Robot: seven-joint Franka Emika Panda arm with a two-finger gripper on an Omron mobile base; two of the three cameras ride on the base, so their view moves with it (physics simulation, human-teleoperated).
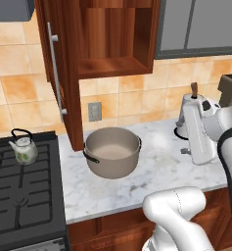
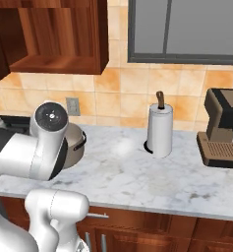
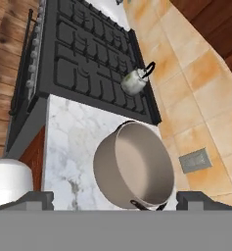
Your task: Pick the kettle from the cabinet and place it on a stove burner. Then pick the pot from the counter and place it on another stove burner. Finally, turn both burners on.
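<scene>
so the kettle [image 1: 23, 149] is already sitting on a back burner of the stove [image 1: 19, 196], right by the counter edge, which makes the pot [image 1: 112, 152] your next job. it's on the marble counter [image 1: 151, 171] just right of the range, under the open cabinet [image 1: 107, 44], close to the cabinet door's lower edge.

your gripper [image 3: 115, 200] is spread about as wide as it goes, holding nothing, and it faces the pot at a slant from the right, with a clear gap between the rim and its tips.

handling-wise: i'd guess the pot is rigid metal, fairly heavy for its size and smooth-sided, so pinching the round wall will likely slip. it's way too wide to span anyway. take it by the rim wall, one finger inside and one outside, or by one of the dark loop handles [image 1: 90, 158]. a one-sided hold will probably make it tilt, so lift slow.

contents: pot looks empty, pale inside. the cabinet shelf reads bare too. can't tell what's in the kettle.

watch the cabinet door on the lift.
</scene>
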